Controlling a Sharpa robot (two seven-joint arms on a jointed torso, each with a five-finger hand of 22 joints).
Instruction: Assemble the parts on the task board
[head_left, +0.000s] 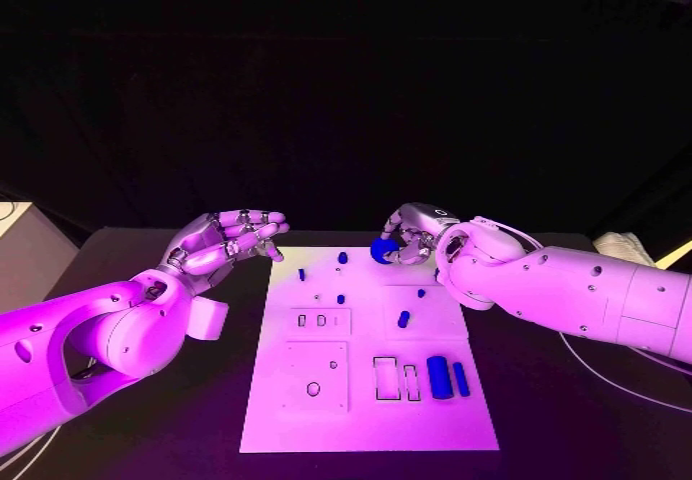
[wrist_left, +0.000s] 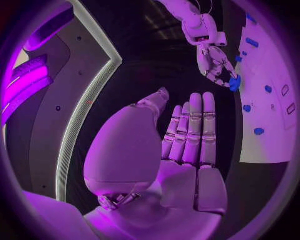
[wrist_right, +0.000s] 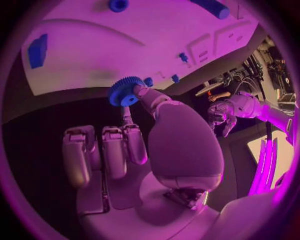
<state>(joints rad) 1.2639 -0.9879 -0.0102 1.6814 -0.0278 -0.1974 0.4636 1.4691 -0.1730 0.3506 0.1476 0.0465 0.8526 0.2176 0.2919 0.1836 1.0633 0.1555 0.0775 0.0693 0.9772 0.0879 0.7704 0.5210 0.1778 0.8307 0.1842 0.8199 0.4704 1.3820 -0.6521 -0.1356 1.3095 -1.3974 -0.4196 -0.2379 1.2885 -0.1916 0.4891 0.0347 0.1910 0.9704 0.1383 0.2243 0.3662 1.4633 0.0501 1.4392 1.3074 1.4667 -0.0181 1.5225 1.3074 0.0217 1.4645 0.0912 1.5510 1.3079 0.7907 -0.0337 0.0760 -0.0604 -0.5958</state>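
Though several blue parts already sit on the board (head_left: 368, 420), much of the assembly looks undone: 2 slots near its front stand empty beside 2 blue bars (head_left: 447, 378). At the board's far edge the right hand (head_left: 415, 233) pinches a blue gear (head_left: 384, 250), apparently not yet placed. Beside the far left corner, the left hand (head_left: 228, 240) hovers with fingers apart, holding nothing.

Magenta light washes my whole scene, task board (head_left: 368, 400) glares bright, background black and dim, my wrist views fisheye-bent at the rims, far edges soft
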